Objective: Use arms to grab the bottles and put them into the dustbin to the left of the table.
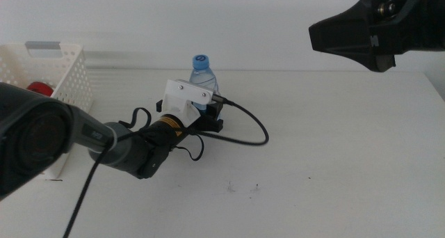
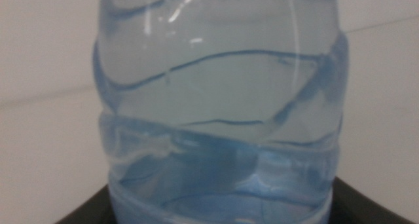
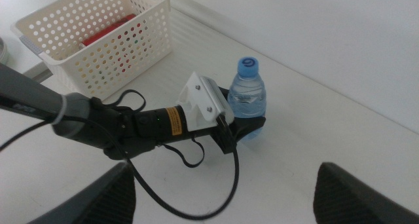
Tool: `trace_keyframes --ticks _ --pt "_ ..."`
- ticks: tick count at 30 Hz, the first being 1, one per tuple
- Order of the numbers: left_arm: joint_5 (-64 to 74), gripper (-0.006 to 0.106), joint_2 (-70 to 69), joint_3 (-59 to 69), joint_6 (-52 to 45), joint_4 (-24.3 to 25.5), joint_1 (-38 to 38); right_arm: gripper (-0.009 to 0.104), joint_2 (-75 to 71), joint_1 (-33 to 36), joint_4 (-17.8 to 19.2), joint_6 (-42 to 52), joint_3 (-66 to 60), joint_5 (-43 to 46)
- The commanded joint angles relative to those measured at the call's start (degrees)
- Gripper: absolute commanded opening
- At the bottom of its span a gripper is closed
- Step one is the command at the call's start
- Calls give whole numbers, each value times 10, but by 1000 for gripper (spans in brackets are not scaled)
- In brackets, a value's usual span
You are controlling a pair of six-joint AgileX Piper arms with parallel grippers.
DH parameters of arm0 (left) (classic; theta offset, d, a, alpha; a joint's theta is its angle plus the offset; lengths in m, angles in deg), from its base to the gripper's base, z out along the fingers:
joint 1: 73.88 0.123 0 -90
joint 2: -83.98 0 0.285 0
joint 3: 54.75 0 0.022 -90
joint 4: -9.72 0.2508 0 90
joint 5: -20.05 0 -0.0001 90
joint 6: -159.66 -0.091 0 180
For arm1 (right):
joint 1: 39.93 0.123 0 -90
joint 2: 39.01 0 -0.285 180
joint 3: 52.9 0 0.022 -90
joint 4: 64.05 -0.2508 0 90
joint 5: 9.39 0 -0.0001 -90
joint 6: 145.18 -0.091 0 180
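Deciding relation: the water bottle (image 1: 203, 74) is seen to stand upright on the bench (image 1: 334, 147), its long axis vertical, between the jaws of the left claw (image 1: 208, 113), which is the nearer of the two by far.
Bottle relative to claw: in the left wrist view the clear ribbed body (image 2: 222, 112) fills the frame, and the dark jaw bases are seen at both lower corners; the bottle is thus held deep in the claw's throat.
Left claw state: the jaws are set around the lower part of the bottle; they already press on it.
Right claw: the right claw (image 1: 365, 29) is kept high at the upper right of the middle frame, well apart from the bottle; its jaws are spread, nothing between them.
Dustbin: the white perforated dustbin (image 1: 69, 74) is placed at the left edge of the middle frame, with a red can (image 3: 108, 31) inside.
Next move, as judged: the bottle should be lifted and carried leftwards over the rim.
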Motion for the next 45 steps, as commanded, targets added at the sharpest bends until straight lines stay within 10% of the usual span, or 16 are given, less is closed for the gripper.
trace_keyframes --ticks 1,3,17,25,31,45 --pt "7 13 -33 16 58 4 3 78 -1 0 1 5 6 4" --pt "68 -2 -101 46 85 4 3 78 -1 0 1 5 6 4" --pt "722 -2 -477 -4 59 25 27 78 -1 0 1 5 6 3" --pt "1038 -2 -396 -232 -268 -205 304 78 -1 1 1 5 6 3" --pt "1107 -2 -301 -343 -326 -241 418 78 -1 1 1 5 6 3" --pt "1061 4 -153 -348 -380 -231 430 78 -1 1 1 5 6 3"
